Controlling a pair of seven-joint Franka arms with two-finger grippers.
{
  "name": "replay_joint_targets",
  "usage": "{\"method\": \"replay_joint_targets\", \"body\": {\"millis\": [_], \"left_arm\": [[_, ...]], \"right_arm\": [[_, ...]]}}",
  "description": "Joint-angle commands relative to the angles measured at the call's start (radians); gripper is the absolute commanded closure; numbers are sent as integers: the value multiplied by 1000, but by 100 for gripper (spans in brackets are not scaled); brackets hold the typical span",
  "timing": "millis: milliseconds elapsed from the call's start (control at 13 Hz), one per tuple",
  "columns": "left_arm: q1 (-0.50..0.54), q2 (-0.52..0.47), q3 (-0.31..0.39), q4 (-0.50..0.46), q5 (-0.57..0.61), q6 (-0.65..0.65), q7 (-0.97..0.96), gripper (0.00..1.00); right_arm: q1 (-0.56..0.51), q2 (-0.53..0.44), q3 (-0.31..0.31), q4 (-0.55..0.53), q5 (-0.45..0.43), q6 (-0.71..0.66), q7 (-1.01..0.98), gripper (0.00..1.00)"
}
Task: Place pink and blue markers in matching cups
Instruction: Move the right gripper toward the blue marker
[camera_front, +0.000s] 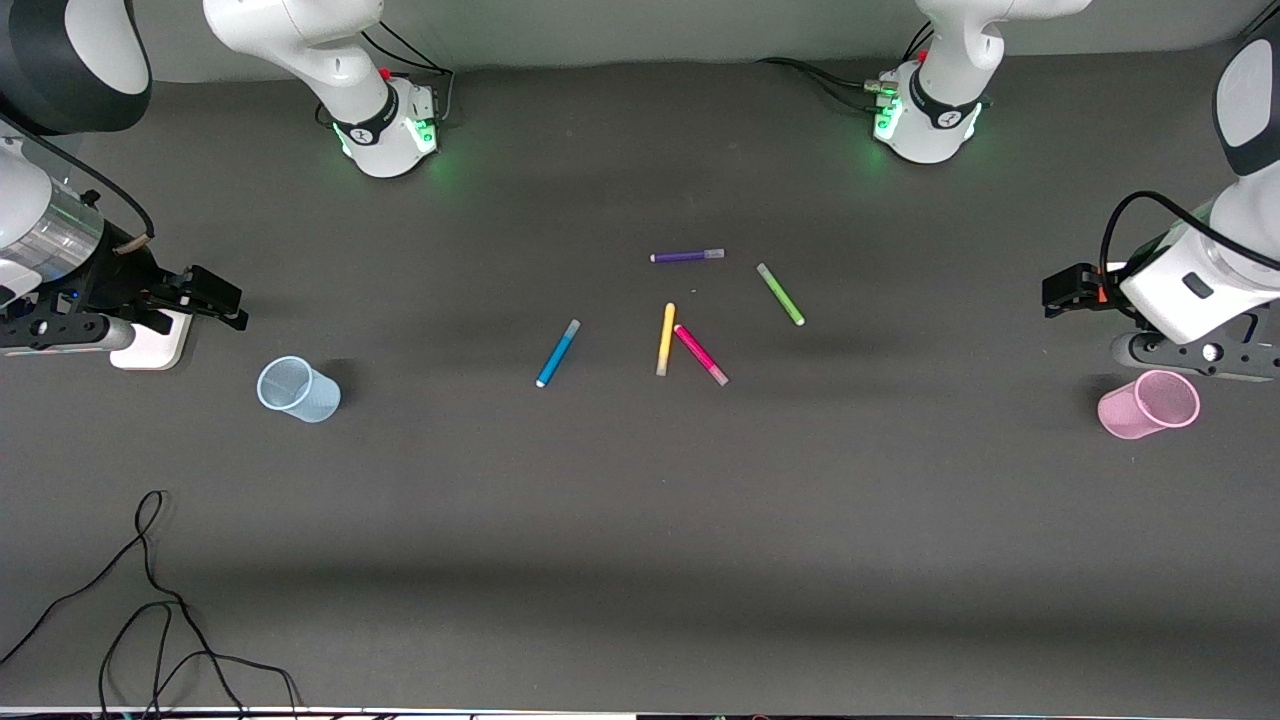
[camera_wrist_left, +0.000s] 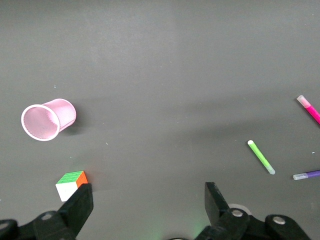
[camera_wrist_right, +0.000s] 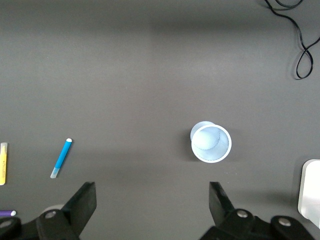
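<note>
The blue marker (camera_front: 558, 353) (camera_wrist_right: 61, 157) and the pink marker (camera_front: 700, 354) (camera_wrist_left: 310, 109) lie flat near the table's middle, with a yellow marker between them. The pale blue cup (camera_front: 297, 389) (camera_wrist_right: 211, 143) stands toward the right arm's end, mouth up. The pink cup (camera_front: 1148, 404) (camera_wrist_left: 47, 119) stands toward the left arm's end. My right gripper (camera_front: 228, 303) (camera_wrist_right: 152, 200) hangs open and holds nothing, over bare table beside the blue cup. My left gripper (camera_front: 1052, 292) (camera_wrist_left: 148, 200) is open and holds nothing too, over bare table beside the pink cup.
A yellow marker (camera_front: 665, 339) almost touches the pink one. A green marker (camera_front: 780, 294) and a purple marker (camera_front: 687, 256) lie farther from the front camera. A small coloured cube (camera_wrist_left: 71, 183) sits by the left gripper, a white block (camera_front: 150, 345) under the right arm. Black cables (camera_front: 150, 600) trail at the near edge.
</note>
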Motion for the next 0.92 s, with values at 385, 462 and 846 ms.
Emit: {"method": "replay_joint_targets", "body": {"millis": [385,462,846], "left_arm": [[44,-29,-33,-27,-4,-15,12,1],[44,-28,-33,-25,-4,-11,12,1],[44,-26,-33,-25,-4,-14,12,1]], "right_arm": [[36,42,30,15,-1,-22,23,0],[39,59,62,21,11,-22,56,0],[42,214,198,85,146,-63,223,0]]}}
